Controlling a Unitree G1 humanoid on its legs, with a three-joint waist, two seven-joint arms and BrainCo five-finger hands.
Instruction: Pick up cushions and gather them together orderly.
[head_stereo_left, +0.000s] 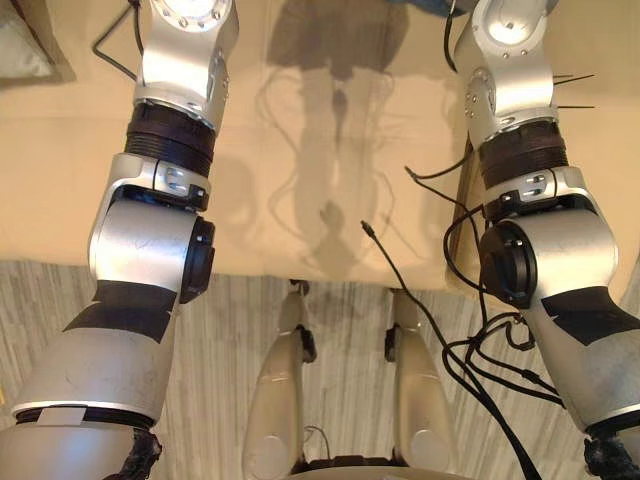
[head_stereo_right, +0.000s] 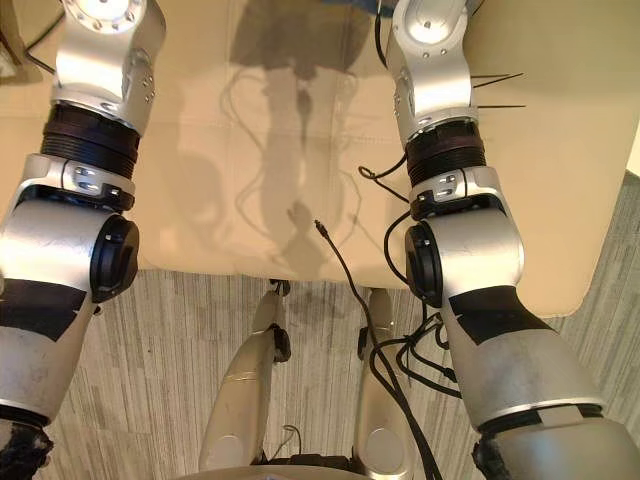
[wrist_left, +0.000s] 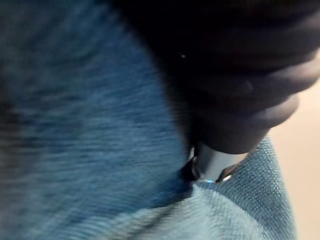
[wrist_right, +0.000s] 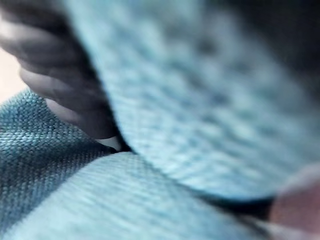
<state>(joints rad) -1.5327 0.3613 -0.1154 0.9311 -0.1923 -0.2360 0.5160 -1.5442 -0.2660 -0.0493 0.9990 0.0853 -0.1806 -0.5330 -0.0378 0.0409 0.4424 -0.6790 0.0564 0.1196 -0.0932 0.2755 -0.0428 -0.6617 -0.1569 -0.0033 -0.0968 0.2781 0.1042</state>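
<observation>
Left wrist view: blue cushion (wrist_left: 90, 130) against left hand (wrist_left: 245, 75), upper right of frame; right hand (wrist_right: 55, 75) likewise; fingers hidden, grip indeterminable.

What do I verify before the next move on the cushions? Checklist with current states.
1. Contact of left hand with blue cushion: ok, fabric lies right against its ribbed cover.
2. Grip of left hand secure: cannot tell.
3. Contact of right hand with blue fabric: ok.
4. Grip of right hand secure: cannot tell.
5. Both hands on one cushion: cannot tell.
6. Support below both arms: ok, beige seat there.
</observation>
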